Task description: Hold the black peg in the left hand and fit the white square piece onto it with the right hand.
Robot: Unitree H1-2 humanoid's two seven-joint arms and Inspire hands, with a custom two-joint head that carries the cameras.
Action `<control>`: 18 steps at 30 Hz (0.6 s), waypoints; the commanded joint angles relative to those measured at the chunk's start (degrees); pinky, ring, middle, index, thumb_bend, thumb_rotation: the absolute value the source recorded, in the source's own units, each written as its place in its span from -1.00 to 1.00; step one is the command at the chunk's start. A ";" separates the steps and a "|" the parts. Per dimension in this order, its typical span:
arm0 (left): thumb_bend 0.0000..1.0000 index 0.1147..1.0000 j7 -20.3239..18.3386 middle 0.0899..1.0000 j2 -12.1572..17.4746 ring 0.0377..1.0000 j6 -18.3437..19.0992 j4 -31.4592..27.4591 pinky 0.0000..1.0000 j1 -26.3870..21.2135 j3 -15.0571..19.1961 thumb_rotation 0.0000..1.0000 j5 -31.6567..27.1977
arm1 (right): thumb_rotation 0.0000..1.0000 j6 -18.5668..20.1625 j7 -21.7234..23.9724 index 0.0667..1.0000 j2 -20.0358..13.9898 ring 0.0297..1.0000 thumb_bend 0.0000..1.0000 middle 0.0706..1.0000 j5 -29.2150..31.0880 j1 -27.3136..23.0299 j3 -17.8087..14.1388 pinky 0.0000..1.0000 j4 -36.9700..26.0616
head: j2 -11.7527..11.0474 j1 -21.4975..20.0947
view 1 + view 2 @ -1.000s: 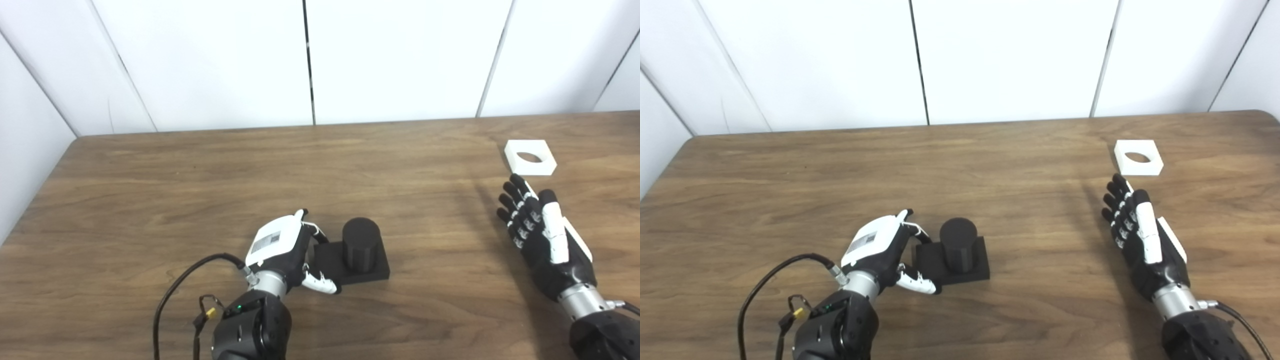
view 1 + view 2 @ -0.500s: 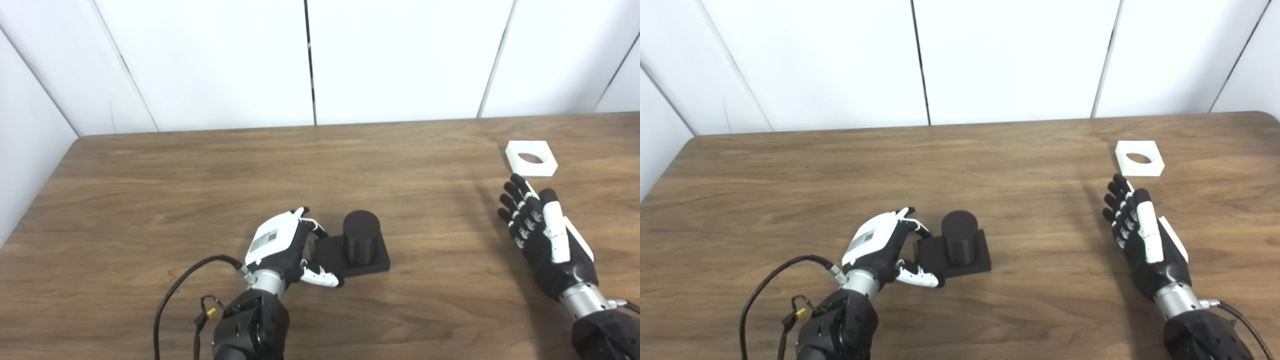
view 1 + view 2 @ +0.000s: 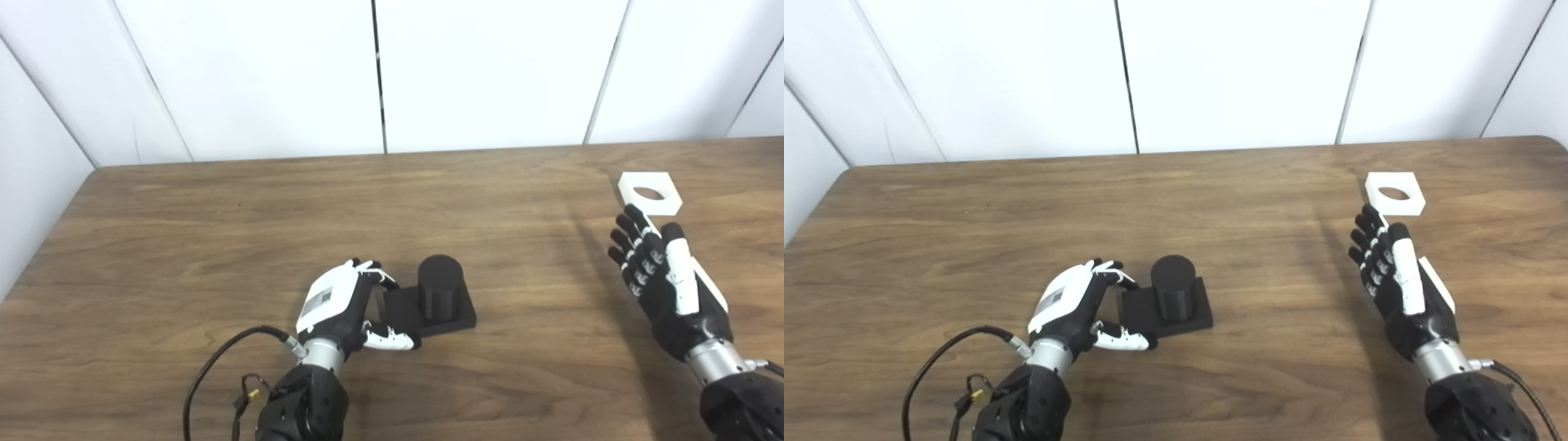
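Nearest the cameras we see both forearms entering from the bottom edge, the left one trailing a black cable [image 3: 214, 361] that loops over the wooden bench [image 3: 245, 220].

The left hand [image 3: 343, 306] lies at the left side of the black peg [image 3: 439, 288], a short upright cylinder on a square black base [image 3: 401, 309] that sits flat on the bench. The fingers [image 3: 373, 269] curl round the far left corner of the base and the thumb [image 3: 392, 339] lies along its near left edge, so the base sits between them. We cannot tell whether the hand actually presses on the base or only brackets it; the cylinder itself is untouched.

Farther to the right, our right hand [image 3: 1396, 282] is released: its fingers are straight, slightly spread and close on nothing, the palm turned leftward and the fingertips [image 3: 1366, 214] pointing away from the robot. The hand appears raised above the bench, with a faint shadow to its left.

Just beyond those fingertips lies the white piece [image 3: 1394, 193], a flat square with a round hole through its middle, resting near the right far part of the bench. The fingertips come close to its near edge; contact cannot be made out. Peg and piece are well apart.

Behind the bench stands a wall of white panels [image 3: 490, 67] divided by dark vertical seams.
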 commanded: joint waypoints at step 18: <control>0.02 -0.16 -4.90 0.82 3.61 1.00 1.08 1.80 1.00 -0.94 1.65 -0.88 1.52 | 0.17 1.19 -1.83 0.85 -15.92 0.90 0.30 0.82 -21.59 -20.11 2.79 0.97 -0.28 | -0.44 -6.34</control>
